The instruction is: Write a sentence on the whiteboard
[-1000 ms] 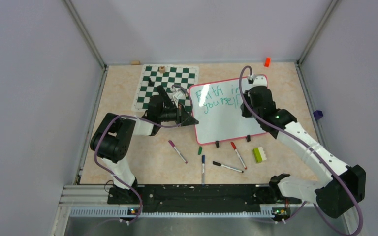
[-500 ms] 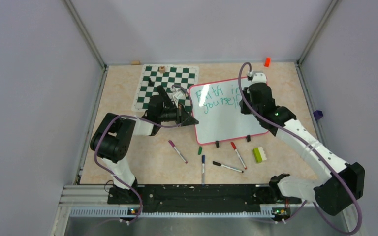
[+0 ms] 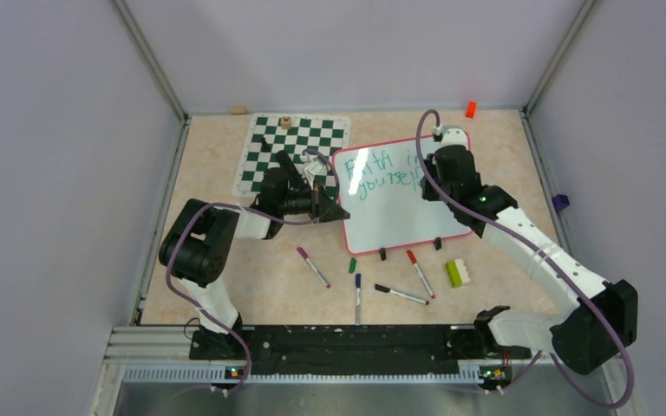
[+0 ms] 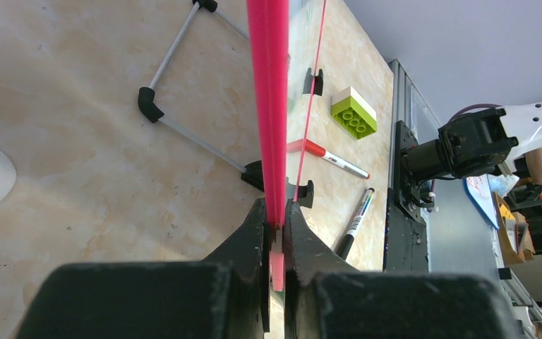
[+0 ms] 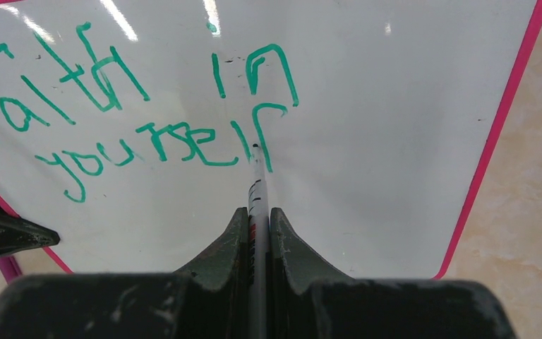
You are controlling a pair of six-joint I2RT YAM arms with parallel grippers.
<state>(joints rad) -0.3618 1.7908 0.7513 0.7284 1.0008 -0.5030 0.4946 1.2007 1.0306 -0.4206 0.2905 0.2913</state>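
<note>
Firmly, left pincer (image 4: pixel 275 236) clamps the whiteboard (image 5: pixel 367 141) edge; right pincer's (image 5: pixel 257 226) clamped marker (image 5: pixel 256 187) touches the sentence (image 5: pixel 159 134).

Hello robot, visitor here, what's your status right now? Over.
Left end effector shut on whiteboard edge. Right end effector shut on marker, tip at the last "f". Sentence reads "Faith in yourself". Nothing blocking the tip.

4 loose mkrs (image 3: pixel 312 266), 1 whiteboard (image 3: pixel 399 217), 1 mat (image 3: pixel 299 143), 1 brick (image 3: pixel 458 272).
</note>
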